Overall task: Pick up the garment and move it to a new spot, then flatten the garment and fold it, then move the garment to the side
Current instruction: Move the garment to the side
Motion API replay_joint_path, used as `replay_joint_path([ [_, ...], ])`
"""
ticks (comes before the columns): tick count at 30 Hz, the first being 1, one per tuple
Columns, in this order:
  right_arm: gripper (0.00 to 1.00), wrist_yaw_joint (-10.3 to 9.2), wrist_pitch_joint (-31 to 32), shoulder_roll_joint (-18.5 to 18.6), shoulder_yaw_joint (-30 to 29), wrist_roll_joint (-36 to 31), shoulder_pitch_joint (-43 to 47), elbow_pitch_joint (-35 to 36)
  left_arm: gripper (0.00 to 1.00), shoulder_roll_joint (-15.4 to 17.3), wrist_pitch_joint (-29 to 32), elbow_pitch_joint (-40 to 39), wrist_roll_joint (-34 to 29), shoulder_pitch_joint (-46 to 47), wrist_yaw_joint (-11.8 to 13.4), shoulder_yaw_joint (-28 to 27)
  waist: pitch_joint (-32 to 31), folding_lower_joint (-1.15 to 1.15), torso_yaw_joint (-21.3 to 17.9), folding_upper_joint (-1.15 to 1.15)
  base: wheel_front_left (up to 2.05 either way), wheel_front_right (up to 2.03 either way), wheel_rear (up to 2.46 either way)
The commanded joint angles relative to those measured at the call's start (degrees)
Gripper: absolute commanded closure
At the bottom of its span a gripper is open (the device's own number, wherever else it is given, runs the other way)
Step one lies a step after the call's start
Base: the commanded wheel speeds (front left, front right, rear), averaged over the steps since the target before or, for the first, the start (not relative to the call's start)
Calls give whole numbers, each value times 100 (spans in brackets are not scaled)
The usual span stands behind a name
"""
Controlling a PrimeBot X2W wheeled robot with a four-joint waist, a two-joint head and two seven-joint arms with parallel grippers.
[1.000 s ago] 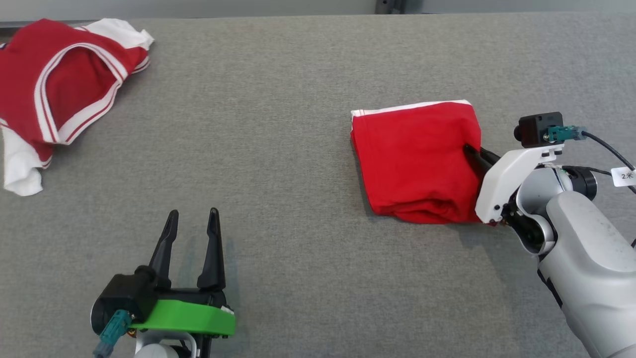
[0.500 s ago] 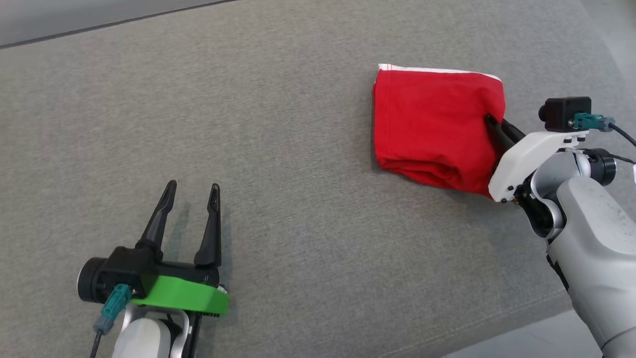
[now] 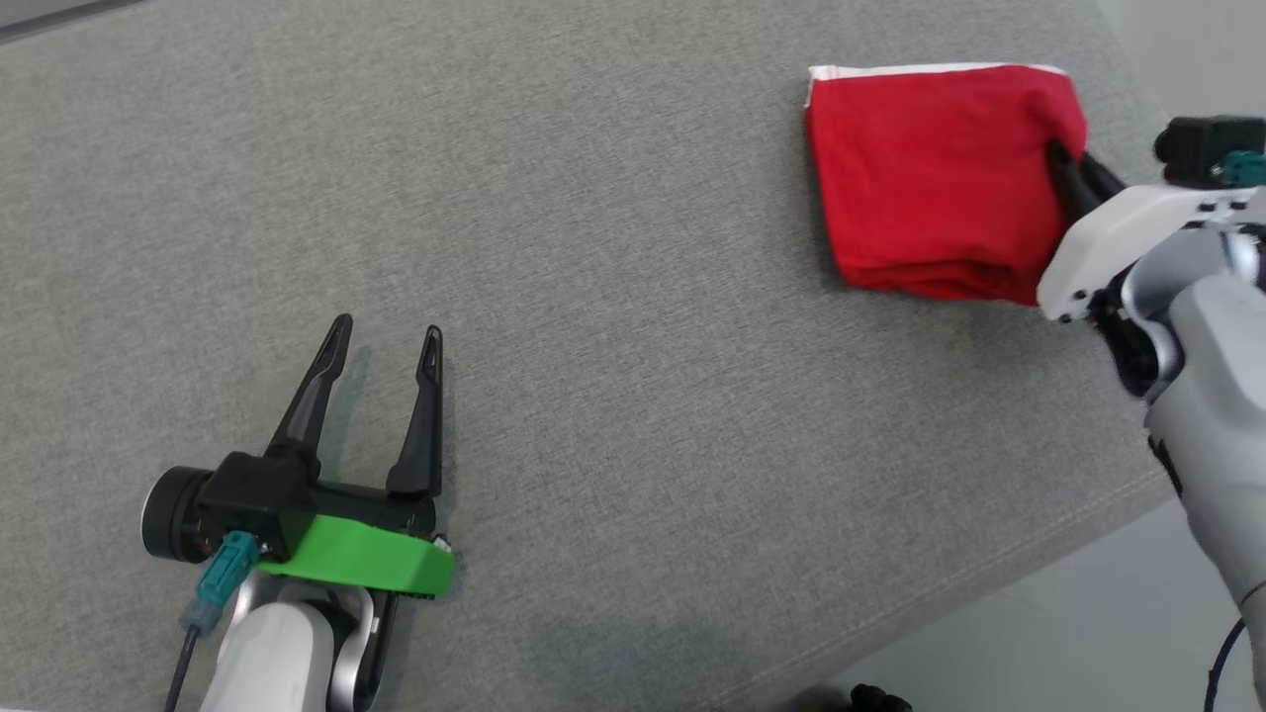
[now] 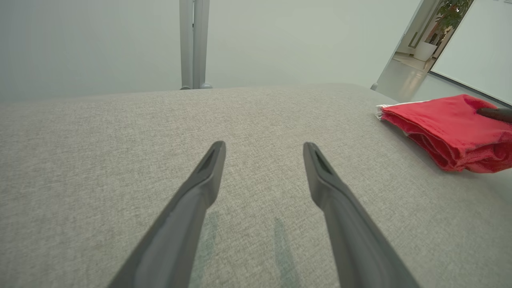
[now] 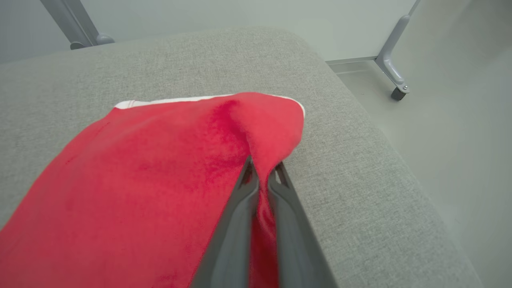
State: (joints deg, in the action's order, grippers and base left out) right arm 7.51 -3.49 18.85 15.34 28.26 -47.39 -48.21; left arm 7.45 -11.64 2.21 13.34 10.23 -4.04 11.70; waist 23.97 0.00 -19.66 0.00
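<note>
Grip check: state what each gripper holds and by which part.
The right gripper is shut on the folded red garment, pinching its right edge. The left gripper is open, holding nothing.

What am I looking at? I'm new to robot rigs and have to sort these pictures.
A two-armed robot. One picture looks down from its head; the other two look out from each wrist. A grey padded table carries a folded red garment with a white edge, near a corner. The right gripper is shut on the garment's side, cloth pinched between its fingers. The left gripper is open and empty, apart from the garment.
</note>
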Motion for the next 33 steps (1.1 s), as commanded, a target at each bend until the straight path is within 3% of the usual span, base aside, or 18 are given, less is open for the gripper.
replay_joint_path([
  [1, 100, -4, -60, 114, -63, -92, -190, -128, 0, 30, 15, -33, -54, 107, 17, 10, 193, 0, 399, 0, 0, 0, 0],
  [10, 100, -4, -94, 903, -148, -673, -1025, -802, 0, 12, -41, -179, -39, 168, 100, 47, 532, 0, 1257, 0, 0, 0, 0],
  [12, 100, -6, -97, 1258, -162, -938, -1238, -1061, 0, -10, -70, -198, -24, 196, 90, 84, 639, 0, 1437, 0, 0, 0, 0],
  [16, 100, -6, -233, 1468, -284, -1206, -1445, -1395, 0, -57, -116, -143, -16, 224, 81, 166, 708, 0, 1583, 0, 0, 0, 0],
  [17, 88, -6, -236, 1498, -268, -1303, -1470, -1478, 0, -66, -128, -122, -17, 227, 84, 183, 709, 0, 1598, 0, 0, 0, 0],
  [18, 55, -6, -285, 1525, -280, -1367, -1496, -1553, 0, -74, -142, -102, -11, 233, 87, 197, 703, 0, 1609, 0, 0, 0, 0],
  [19, 0, -6, -375, 1565, -340, -1423, -1545, -1618, 0, -83, -155, -84, -2, 240, 92, 202, 698, 0, 1614, 0, 0, 0, 0],
  [27, 0, -6, -892, 1264, -666, -1723, -1562, -2020, 0, -121, -250, 112, 46, 189, 111, 247, 407, 0, 1477, 0, 0, 0, 0],
  [33, 0, -6, -1097, 837, -540, -1707, -1426, -1781, 0, -127, -282, 269, 129, 92, 90, 235, -42, 0, 1354, 0, 0, 0, 0],
])
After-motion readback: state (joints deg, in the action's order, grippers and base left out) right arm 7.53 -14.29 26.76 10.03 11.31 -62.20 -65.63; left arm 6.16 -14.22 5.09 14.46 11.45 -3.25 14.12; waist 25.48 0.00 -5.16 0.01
